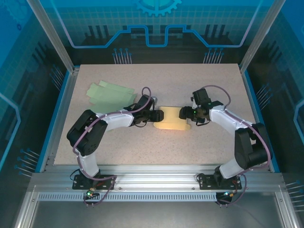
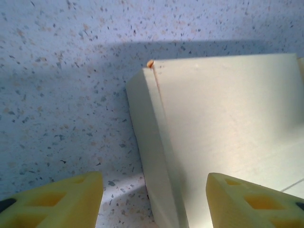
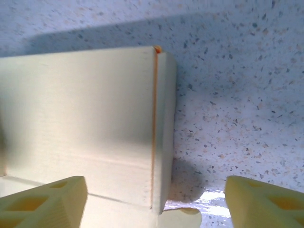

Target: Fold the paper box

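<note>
As one paper box (image 1: 173, 120) sits on the tabletop (image 1: 142, 149), my left claw (image 1: 160, 115) and right claw (image 1: 183, 113) gape at its ends; I count one green pile (image 1: 111, 94) far-left.

Clearance around the paper box (image 1: 172, 119). The left gripper (image 1: 159, 115) blocked its left end and the right gripper (image 1: 183, 113) its right end. Green sheets (image 1: 110, 94) lay to its far left, well apart. Bare table (image 1: 190, 80) offered passage along its near and far sides.
</note>
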Robot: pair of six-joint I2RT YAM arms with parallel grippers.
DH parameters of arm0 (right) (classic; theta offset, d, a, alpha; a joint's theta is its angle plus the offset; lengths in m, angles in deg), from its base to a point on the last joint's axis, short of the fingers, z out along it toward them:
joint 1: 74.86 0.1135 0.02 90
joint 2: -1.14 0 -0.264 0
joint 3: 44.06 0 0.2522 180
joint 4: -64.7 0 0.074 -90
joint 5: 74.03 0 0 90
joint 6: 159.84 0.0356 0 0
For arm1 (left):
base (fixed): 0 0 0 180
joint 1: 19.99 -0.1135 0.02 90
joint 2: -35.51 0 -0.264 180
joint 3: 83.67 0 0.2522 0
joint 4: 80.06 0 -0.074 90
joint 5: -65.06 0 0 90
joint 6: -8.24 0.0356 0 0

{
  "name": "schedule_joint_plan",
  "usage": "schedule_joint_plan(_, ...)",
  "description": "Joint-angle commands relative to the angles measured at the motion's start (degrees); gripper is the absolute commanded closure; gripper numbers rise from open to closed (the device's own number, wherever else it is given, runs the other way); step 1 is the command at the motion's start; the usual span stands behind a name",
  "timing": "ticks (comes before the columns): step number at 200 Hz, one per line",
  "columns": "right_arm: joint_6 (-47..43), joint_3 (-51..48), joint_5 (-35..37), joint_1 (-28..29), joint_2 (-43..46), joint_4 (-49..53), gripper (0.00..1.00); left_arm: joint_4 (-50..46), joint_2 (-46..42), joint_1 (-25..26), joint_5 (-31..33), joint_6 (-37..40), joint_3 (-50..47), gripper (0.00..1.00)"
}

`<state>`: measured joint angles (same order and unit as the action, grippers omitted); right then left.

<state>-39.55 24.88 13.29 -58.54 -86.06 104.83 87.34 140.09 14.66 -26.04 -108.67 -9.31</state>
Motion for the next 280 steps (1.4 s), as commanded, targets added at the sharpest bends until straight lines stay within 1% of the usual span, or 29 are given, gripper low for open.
schedule_joint_plan(1, 0.29, -0.48, -1.82, -0.99, 1.76, 0.27, 0.17, -1.21, -1.45, -1.60, -1.49, -0.18, 2.03, 0.39)
schedule_joint_plan(21, 0.73, -0.67, -3.09, -1.38, 1.29, -0.74, 0.14, -1.10, -0.12, -2.39, -2.44, -0.21, 2.99, 0.40)
schedule_joint_plan(59, 1.59, -1.23, -4.88, -2.49, -1.70, -2.90, 0.14, -0.38, 2.70, -2.92, -5.60, -0.60, 3.64, 0.41)
schedule_joint_plan(98, 3.66, -3.86, -10.86, -4.59, -3.96, -8.51, 0.14, 0.89, 4.23, -3.29, -8.45, -1.45, 3.34, 0.43)
schedule_joint_plan(103, 3.81, -4.21, -11.25, -4.78, -4.22, -9.12, 0.14, 1.23, 4.42, -3.41, -8.99, -1.55, 3.26, 0.44)
schedule_joint_plan(117, 4.29, -4.46, -12.52, -5.33, -4.84, -10.53, 0.15, 1.47, 4.75, -3.74, -9.95, -1.87, 3.30, 0.45)
schedule_joint_plan(143, 5.04, -6.98, -15.01, -5.96, -6.09, -13.32, 0.16, 1.59, 5.37, -4.33, -10.12, -2.35, 2.89, 0.48)
schedule_joint_plan(154, 5.55, -7.53, -15.97, -6.25, -6.70, -14.42, 0.16, 1.64, 5.63, -4.54, -10.23, -2.65, 2.52, 0.52)
schedule_joint_plan(170, 6.13, -8.28, -17.62, -6.37, -7.59, -16.35, 0.16, 1.78, 5.99, -5.00, -10.63, -3.21, 1.71, 0.52)
schedule_joint_plan(203, 8.30, -10.05, -21.97, -6.44, -9.50, -21.76, 0.17, 4.10, 6.51, -6.56, -12.08, -4.93, -1.27, 0.56)
schedule_joint_plan(214, 8.95, -10.61, -23.51, -6.39, -9.98, -23.84, 0.17, 4.94, 6.69, -7.13, -12.75, -5.54, -2.16, 0.60)
schedule_joint_plan(241, 9.59, -10.85, -26.46, -6.43, -10.74, -27.07, 0.19, 7.48, 7.35, -8.41, -15.11, -7.12, -3.57, 0.65)
schedule_joint_plan(269, 10.01, -10.85, -29.18, -6.32, -11.02, -29.88, 0.20, 9.57, 8.62, -9.55, -17.23, -8.47, -4.01, 0.66)
schedule_joint_plan(280, 10.29, -10.85, -30.19, -6.30, -11.13, -31.02, 0.20, 10.02, 9.04, -9.82, -17.74, -8.83, -4.08, 0.68)
